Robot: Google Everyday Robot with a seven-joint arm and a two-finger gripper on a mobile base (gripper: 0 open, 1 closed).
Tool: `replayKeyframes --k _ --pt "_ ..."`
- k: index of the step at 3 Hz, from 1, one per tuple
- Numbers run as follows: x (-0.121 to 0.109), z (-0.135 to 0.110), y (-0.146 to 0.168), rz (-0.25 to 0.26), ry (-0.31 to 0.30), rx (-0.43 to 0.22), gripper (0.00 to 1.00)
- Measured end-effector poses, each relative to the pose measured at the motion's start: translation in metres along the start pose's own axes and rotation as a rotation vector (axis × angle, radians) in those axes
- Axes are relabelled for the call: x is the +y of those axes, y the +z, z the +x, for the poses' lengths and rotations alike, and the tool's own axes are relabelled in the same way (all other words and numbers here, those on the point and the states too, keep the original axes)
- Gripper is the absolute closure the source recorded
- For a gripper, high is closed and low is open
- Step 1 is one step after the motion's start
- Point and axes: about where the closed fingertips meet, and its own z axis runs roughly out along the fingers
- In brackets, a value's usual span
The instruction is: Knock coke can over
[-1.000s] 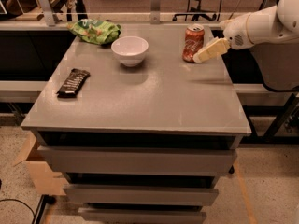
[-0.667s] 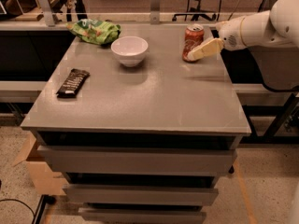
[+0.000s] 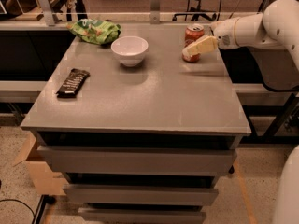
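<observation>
- The grey table (image 3: 140, 106) filled most of the view, with a stack of drawers beneath its top.
- A white arm (image 3: 261, 27) reached in from the right, just above the table's far right corner.
- A cardboard box (image 3: 39, 171) sat on the floor at the table's lower left.
- A crumpled green bag (image 3: 96, 31) lay at the far left of the top.
- A white bowl (image 3: 129, 49) stood upright just beside the bag, toward the middle.
- A flat black bar (image 3: 73, 82) lay near the left edge, well apart from the bowl.
- The can (image 3: 194, 32) stood near the far right edge, red with a silver top, well apart from the bowl. It was not yet knocked over.
- The gripper (image 3: 200, 46), cream-coloured, pointed left and down from the arm's end and crossed in front of the can's lower half. Whether it was open or closed could not be told, but it did not yet have hold of the can.
</observation>
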Motion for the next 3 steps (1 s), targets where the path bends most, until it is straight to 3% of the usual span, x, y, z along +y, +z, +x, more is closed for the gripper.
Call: replayKeyframes --k 2,3 --pt "0.0024 -0.0020 0.0088 -0.015 0.010 -0.035 0.41" --pt "0.0093 -0.0097 0.0033 -0.030 -0.022 -0.053 0.64"
